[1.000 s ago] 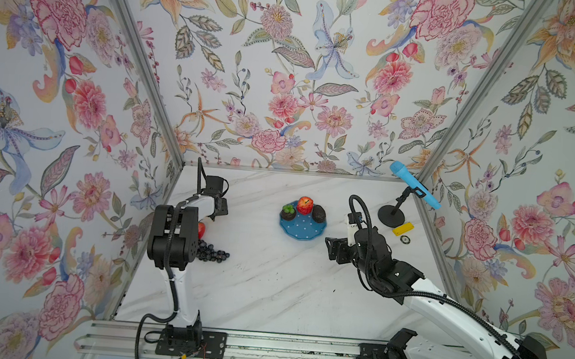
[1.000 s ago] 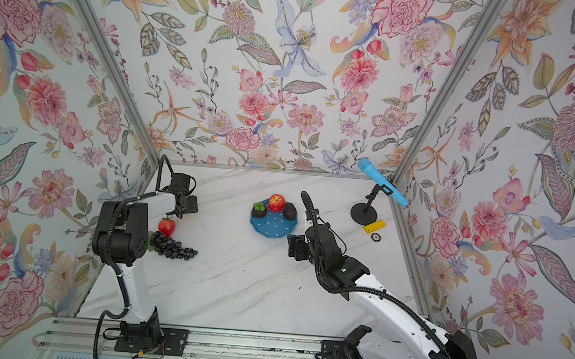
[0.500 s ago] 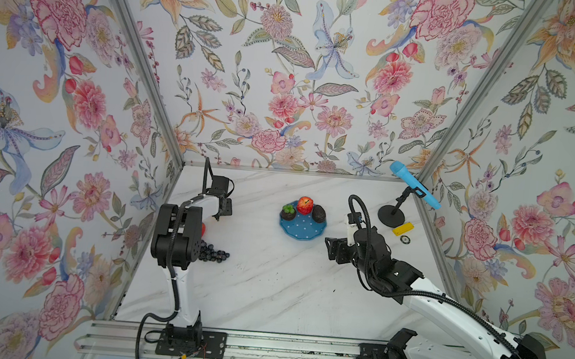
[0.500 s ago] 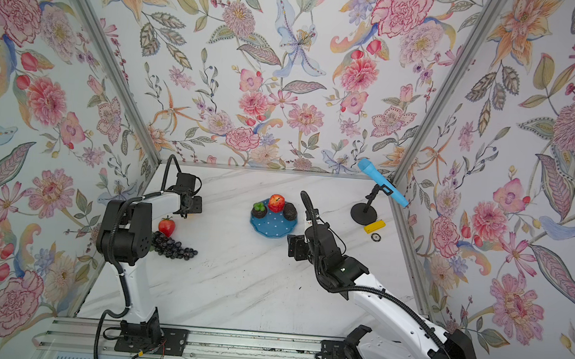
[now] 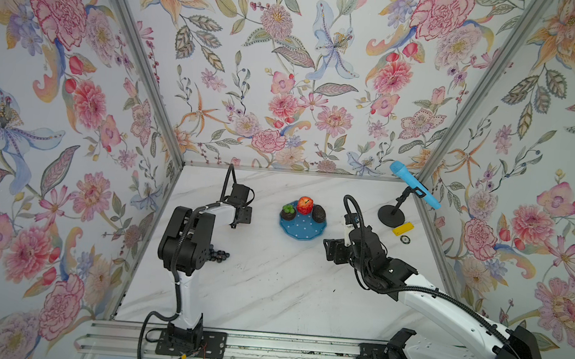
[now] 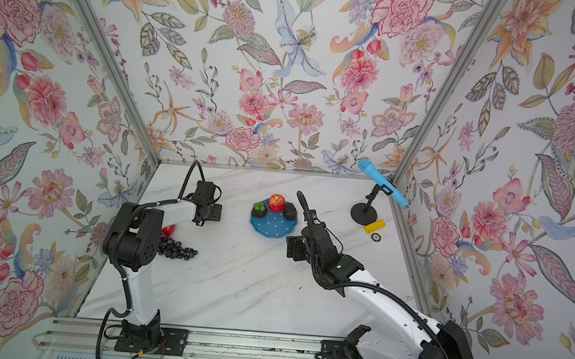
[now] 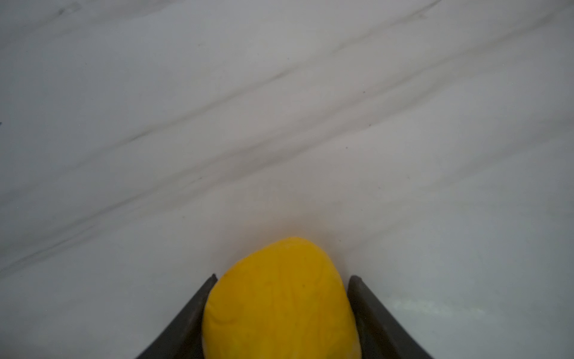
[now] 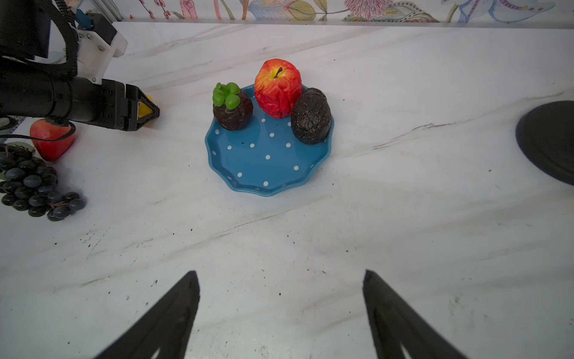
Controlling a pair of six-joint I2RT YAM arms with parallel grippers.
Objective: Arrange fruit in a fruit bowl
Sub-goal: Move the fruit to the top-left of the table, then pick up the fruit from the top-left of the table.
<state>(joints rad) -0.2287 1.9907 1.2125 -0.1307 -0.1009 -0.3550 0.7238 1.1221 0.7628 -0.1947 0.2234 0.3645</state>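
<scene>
The walls all around are covered in big painted flowers, and the table (image 5: 270,291) is white with thin grey lines. Far on the left a red strawberry (image 6: 168,230) sits on the table. The dark grape bunch (image 6: 177,249) lies just beside it, and the left arm partly hides it in both top views. A bit further along, the left gripper (image 7: 283,277) squeezes the yellow lemon (image 7: 279,307), with one finger on each side of it. It is low over the table and apart from the bowl, and I cannot tell if the lemon touches the table. In the middle sits the blue fruit bowl (image 5: 301,231) with white dots and a wavy edge. Three fruits stand along its far side: the green-topped fruit (image 5: 287,212), then the red apple (image 5: 305,205), then the brown avocado (image 5: 319,213). The right gripper (image 8: 281,273) hangs near the bowl and faces it, fingers spread wide and holding nothing. Far right stands a black microphone stand (image 5: 391,217) with a blue microphone (image 5: 413,185), and a small yellow block (image 5: 402,228) lies just beside its round foot
</scene>
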